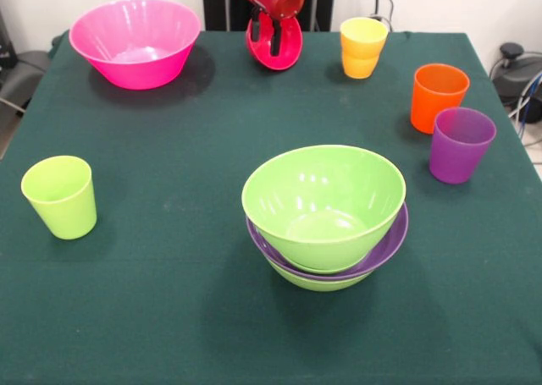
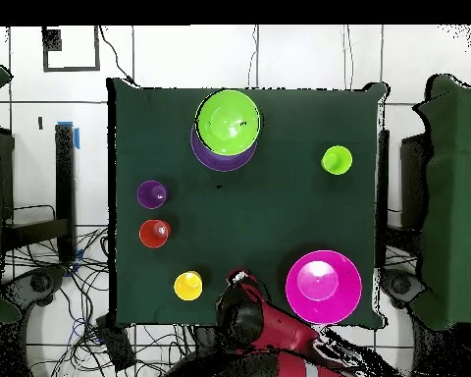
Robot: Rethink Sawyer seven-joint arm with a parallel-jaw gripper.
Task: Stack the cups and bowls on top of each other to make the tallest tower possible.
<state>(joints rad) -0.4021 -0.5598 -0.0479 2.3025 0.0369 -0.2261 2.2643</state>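
A small glossy red plastic bowl (image 1: 278, 45) stands on edge at the red and black gripper (image 1: 273, 31) at the table's robot side.

The jaws are open, both fingers inside the red bowl, with the bowl standing tilted on its edge. Well apart from the jaws, toward the table's opposite edge, the tower (image 1: 325, 217) is seen: a lime green bowl (image 1: 323, 200) nested in a wide shallow purple bowl (image 1: 383, 246) over another green one. The large pink bowl (image 1: 135, 42) sits just beside the jaws; the yellow-orange tumbler (image 1: 362, 47) stands on their other side. The bowls are judged light, stiff and slippery, so the rim is best pinched firmly; slipping is a risk.
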